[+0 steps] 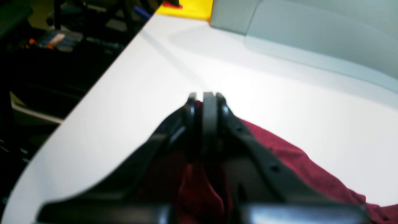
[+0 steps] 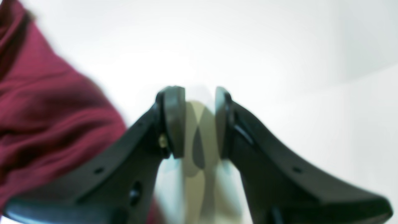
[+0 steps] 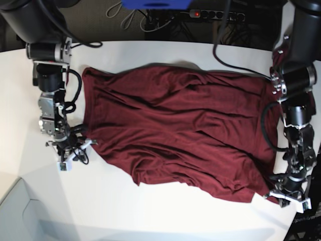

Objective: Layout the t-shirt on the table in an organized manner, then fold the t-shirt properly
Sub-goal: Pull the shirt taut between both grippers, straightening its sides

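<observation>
The dark maroon t-shirt [image 3: 180, 130] lies spread across the white table [image 3: 150, 211], wrinkled, with its lower edge uneven. My left gripper [image 3: 287, 197] is at the shirt's near right corner. In the left wrist view it [image 1: 205, 97] is shut on a fold of the shirt [image 1: 311, 174] well above the table [image 1: 155, 77]. My right gripper [image 3: 70, 153] is beside the shirt's near left edge. In the right wrist view it [image 2: 197, 93] is open and empty over the bare table [image 2: 248, 46], with the shirt [image 2: 46, 109] to its left.
A pale grey tray-like object [image 1: 311, 34] lies on the table beyond my left gripper, and it also shows in the base view [image 3: 25, 216]. A yellow object [image 1: 192, 7] lies at the table's near end. The curved table edge [image 1: 93, 90] drops off right. A power strip [image 3: 215, 15] and cables lie behind the table.
</observation>
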`<state>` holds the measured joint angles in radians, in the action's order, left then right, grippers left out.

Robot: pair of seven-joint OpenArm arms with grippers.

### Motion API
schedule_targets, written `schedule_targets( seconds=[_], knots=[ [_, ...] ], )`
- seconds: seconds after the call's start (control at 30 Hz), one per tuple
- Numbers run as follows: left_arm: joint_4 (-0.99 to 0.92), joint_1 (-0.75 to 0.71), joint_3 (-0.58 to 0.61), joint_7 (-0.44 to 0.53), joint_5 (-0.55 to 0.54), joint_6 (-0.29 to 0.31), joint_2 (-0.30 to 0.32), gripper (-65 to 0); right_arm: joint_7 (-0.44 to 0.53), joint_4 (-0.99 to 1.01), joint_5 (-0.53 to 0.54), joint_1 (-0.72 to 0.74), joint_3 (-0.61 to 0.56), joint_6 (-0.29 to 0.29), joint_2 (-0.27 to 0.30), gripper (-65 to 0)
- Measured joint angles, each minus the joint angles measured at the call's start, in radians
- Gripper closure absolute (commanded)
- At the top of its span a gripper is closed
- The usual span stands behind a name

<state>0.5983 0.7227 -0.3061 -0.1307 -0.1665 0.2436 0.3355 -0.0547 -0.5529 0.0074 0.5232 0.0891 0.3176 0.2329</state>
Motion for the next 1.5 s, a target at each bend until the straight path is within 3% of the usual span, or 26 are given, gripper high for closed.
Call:
schedule_targets(
  seconds=[0.13,0.33,0.47,0.57,0.67,0.8,1.0,1.17,1.3,1.5],
  knots=[
    [-0.009,-0.007,0.0,-0.002,0.0,0.0,-0.006,-0.3,0.053,0.11,0.0,0.053,0.0,0.0,0.039,-17.5],
    [-0.009,0.019,0.0,0.09,-0.001,-0.004,-0.018,-0.3,0.051,0.12,-0.001,0.066,0.0,0.0,0.052,-17.8],
    [-0.008,0.044,0.0,0.087,0.002,-0.001,-0.02,-0.3,-0.081,-0.014,-0.02,0.027,0.002,-0.002,0.045,-17.9],
    [-0.008,0.045,0.0,0.086,0.003,-0.001,-0.016,-0.3,-0.158,-0.154,-0.024,-0.033,0.004,-0.01,0.011,-18.9],
    [-0.008,0.038,0.0,0.082,0.002,0.0,-0.02,-0.3,-0.238,-0.29,-0.027,-0.062,0.001,-0.004,-0.049,-24.4],
    [-0.007,0.009,0.0,0.094,0.002,-0.002,-0.019,-0.3,-0.282,-0.322,-0.019,-0.036,-0.001,-0.004,-0.095,-29.4],
    [-0.006,-0.049,0.0,0.083,0.002,-0.001,-0.02,-0.3,-0.295,-0.317,-0.027,-0.054,-0.135,-0.004,-0.106,-29.7],
    [-0.002,-0.056,0.0,0.09,0.001,-0.001,-0.019,-0.3,-0.294,-0.316,-0.026,-0.039,-0.149,-0.003,-0.158,-29.8],
    [-0.001,-0.095,-0.002,0.087,-0.001,-0.001,-0.014,-0.3,-0.284,-0.244,-0.02,0.006,-0.158,-0.004,-0.159,-30.1],
    [-0.001,-0.107,-0.002,0.091,-0.002,-0.001,0.009,-0.3,-0.189,-0.113,-0.027,0.047,-0.155,-0.005,-0.147,-42.8]
  ],
)
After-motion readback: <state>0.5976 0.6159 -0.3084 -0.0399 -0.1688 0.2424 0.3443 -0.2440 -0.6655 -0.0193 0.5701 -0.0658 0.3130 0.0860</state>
